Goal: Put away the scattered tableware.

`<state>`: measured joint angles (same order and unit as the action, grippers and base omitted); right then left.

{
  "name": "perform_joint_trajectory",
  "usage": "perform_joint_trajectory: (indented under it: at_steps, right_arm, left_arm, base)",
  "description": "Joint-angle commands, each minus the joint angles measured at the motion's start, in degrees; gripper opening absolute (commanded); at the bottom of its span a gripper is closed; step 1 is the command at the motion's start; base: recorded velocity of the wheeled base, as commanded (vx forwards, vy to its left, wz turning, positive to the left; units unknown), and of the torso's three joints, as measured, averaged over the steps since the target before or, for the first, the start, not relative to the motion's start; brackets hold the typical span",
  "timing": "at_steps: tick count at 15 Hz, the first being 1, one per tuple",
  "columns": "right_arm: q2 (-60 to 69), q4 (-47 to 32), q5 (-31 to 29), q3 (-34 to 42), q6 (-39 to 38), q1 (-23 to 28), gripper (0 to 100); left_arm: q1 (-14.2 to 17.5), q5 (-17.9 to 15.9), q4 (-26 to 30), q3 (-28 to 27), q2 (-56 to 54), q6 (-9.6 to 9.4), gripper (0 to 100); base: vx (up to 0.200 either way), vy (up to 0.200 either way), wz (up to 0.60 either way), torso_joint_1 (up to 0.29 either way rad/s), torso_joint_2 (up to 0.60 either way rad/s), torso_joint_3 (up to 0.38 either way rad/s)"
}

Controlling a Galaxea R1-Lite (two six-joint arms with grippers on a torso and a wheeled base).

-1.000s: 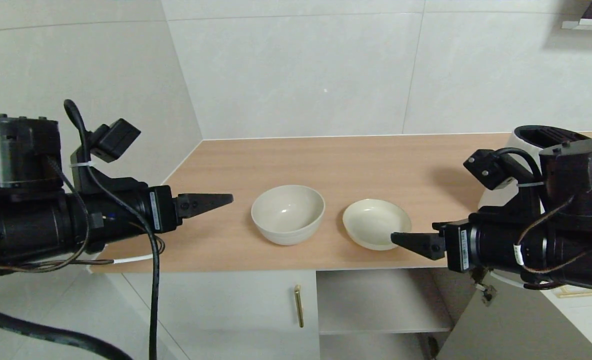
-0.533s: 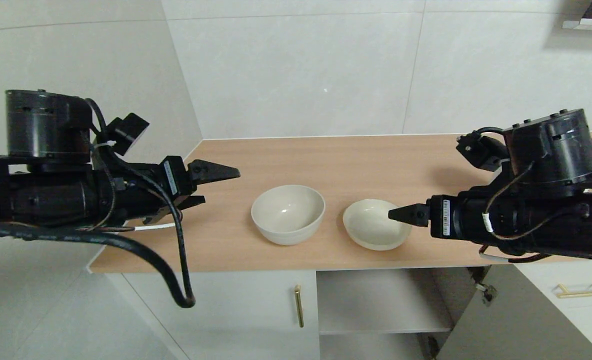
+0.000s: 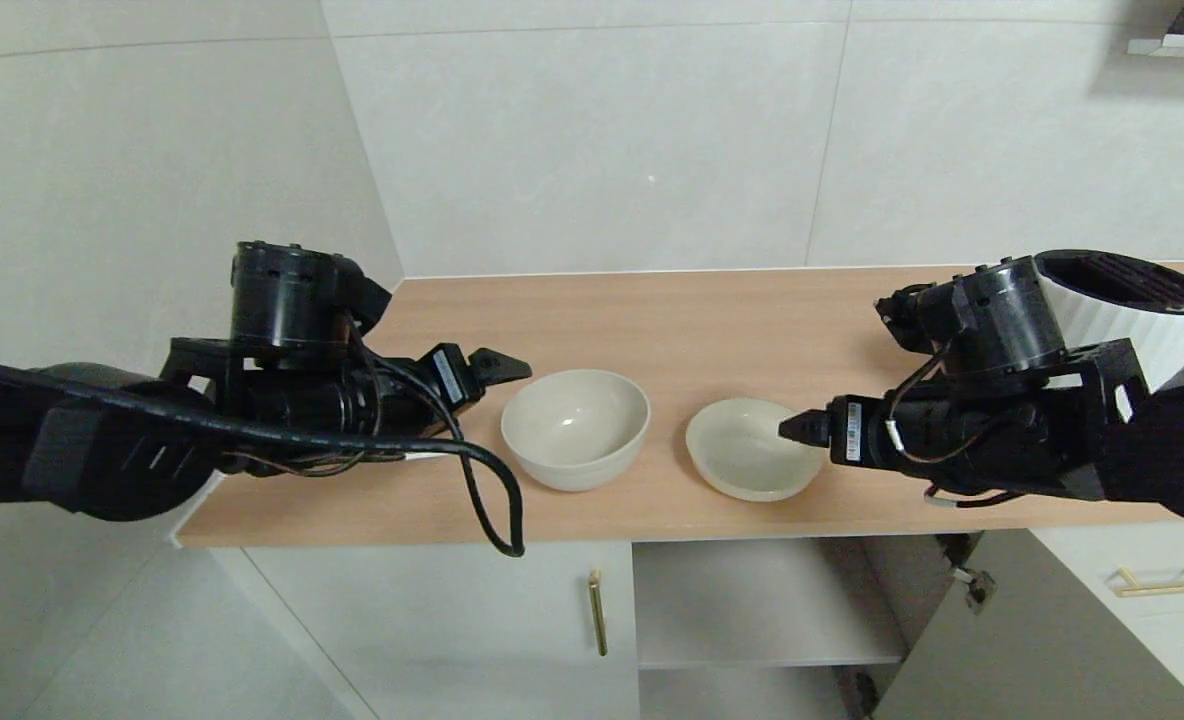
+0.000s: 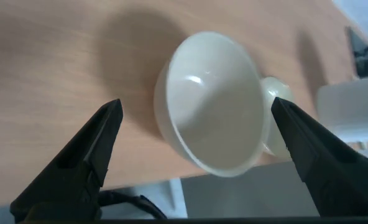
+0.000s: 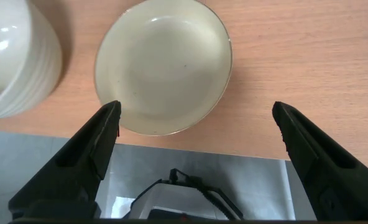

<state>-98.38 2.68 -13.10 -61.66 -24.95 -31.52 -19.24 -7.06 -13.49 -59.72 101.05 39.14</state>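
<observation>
I am starting the pickup, holding my left gripper (image 3: 500, 372) wide open just beside the deep white ceramic bowl (image 3: 575, 428) and my right gripper (image 3: 797, 428) wide open at the shallow cream dish (image 3: 742, 455), both sitting on the wooden countertop (image 3: 712, 320), so next each likely needs to straddle a rim.

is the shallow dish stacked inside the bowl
No, the shallow dish sits beside the bowl on the counter, with a gap between them.

Wood countertop (image 3: 712, 320) in front of me: deep white bowl (image 3: 575, 428) just beside shallow cream dish (image 3: 747, 448), near front edge; white ribbed container (image 3: 1132, 300) at my far right.
</observation>
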Motion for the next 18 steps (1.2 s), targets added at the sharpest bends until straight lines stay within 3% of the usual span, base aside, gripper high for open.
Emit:
perform_joint_trajectory:
  at_steps: [1, 17, 18]
  right_arm:
    - [-0.9, 0.0, 0.0, 0.0, 0.0, 0.1, 100]
    - [-0.7, 0.0, 0.0, 0.1, 0.1, 0.1, 100]
    - [-0.6, 0.0, 0.0, 0.1, 0.1, 0.1, 100]
  left_arm:
    - [-0.5, 0.3, -0.2, -0.4, 4.1, 0.14, 100]
    - [-1.1, 0.6, -0.3, -1.0, 7.8, 0.58, 100]
    - [-1.2, 0.6, -0.3, -1.0, 7.8, 0.49, 0]
  base:
    - [0.000, 0.000, 0.00, 0.000, 0.00, 0.000]
    - [0.000, 0.000, 0.00, 0.000, 0.00, 0.000]
    - [0.000, 0.000, 0.00, 0.000, 0.00, 0.000]
